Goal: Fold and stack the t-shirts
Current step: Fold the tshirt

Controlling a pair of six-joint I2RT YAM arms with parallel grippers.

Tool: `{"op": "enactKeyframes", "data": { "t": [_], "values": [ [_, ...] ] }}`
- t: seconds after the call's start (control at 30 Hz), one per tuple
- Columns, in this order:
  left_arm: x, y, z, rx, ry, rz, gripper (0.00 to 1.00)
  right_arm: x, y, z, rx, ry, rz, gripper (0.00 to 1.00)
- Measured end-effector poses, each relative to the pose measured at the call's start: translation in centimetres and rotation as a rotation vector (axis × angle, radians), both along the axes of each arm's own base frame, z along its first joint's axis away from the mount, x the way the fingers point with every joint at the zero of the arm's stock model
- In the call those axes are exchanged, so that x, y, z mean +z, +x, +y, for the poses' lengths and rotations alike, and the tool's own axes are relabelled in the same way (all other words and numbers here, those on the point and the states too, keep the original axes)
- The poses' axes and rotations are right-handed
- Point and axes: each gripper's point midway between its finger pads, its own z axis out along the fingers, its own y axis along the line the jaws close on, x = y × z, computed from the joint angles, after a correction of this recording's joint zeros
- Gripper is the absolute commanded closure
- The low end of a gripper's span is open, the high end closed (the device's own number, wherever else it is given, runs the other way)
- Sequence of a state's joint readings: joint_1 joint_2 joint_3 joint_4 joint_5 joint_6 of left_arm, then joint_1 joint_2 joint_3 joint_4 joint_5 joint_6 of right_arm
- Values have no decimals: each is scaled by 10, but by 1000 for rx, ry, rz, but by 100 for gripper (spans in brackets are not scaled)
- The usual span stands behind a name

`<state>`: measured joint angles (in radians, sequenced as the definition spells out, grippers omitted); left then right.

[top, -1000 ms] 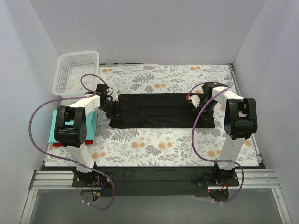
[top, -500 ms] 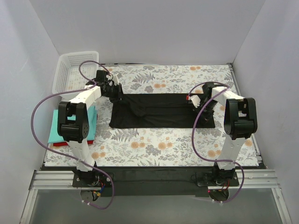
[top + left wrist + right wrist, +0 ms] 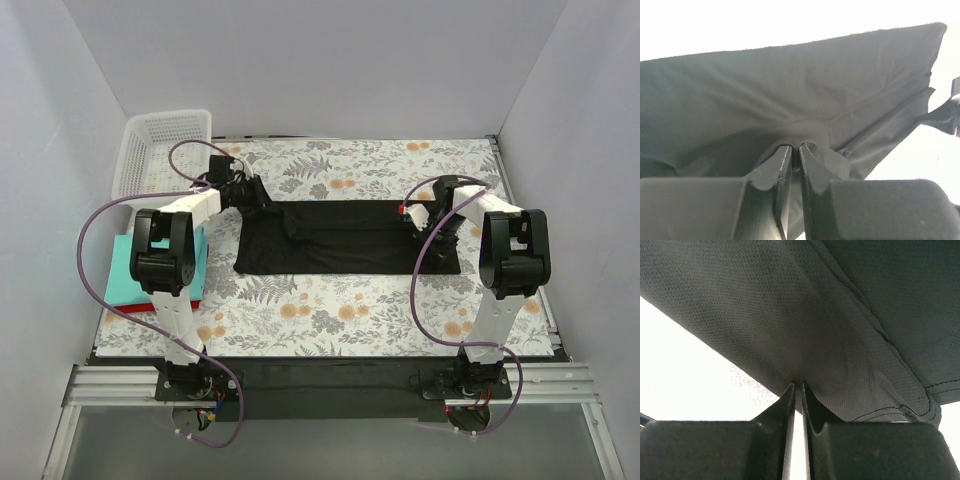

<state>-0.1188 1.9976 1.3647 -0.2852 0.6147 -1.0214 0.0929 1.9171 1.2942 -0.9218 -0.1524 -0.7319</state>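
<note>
A black t-shirt (image 3: 345,236) lies spread as a long band across the middle of the floral table. My left gripper (image 3: 252,193) is shut on the shirt's far left corner; the left wrist view shows the black cloth (image 3: 790,100) pinched at my left gripper (image 3: 795,150). My right gripper (image 3: 428,222) is shut on the shirt's right edge; the right wrist view shows the fabric (image 3: 840,315) pinched at my right gripper (image 3: 798,386). A folded teal shirt (image 3: 125,270) lies on a red one at the left edge.
A white plastic basket (image 3: 160,150) stands at the back left corner. White walls close in the table on three sides. Purple cables loop from both arms.
My left gripper has moved away from me and a little right, drawing the shirt's left end toward the far edge. The right arm has not moved.
</note>
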Motion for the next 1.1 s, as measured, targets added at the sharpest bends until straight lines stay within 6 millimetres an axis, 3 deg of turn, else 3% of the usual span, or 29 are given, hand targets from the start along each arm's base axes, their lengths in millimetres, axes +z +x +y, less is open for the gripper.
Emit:
{"op": "enactKeyframes", "data": {
  "t": [0.03, 0.17, 0.27, 0.43, 0.6, 0.7, 0.83, 1.1],
  "values": [
    [-1, 2, 0, 15, -11, -5, 79, 0, 0, 0, 0, 0, 0, 85],
    [-2, 5, 3, 68, -49, -15, 62, 1, 1, 0, 0, 0, -1, 84],
    [6, 4, 8, 91, -65, -33, 55, 4, 5, 0, 0, 2, -14, 84],
    [45, -11, 18, 76, -60, -147, 61, 15, 20, 3, -1, 10, -58, 84],
    [74, -27, 16, 3, -24, -246, 80, 27, 36, 4, -1, 14, -103, 84],
    [61, -39, 8, -53, 13, -219, 85, 33, 42, 5, -2, 16, -122, 85],
    [23, -60, -8, -125, 76, -121, 90, 34, 42, 4, -2, 15, -120, 85],
    [-38, -89, -42, -228, 182, 25, 89, 33, 37, 3, -2, 9, -101, 85]
  ]
}}
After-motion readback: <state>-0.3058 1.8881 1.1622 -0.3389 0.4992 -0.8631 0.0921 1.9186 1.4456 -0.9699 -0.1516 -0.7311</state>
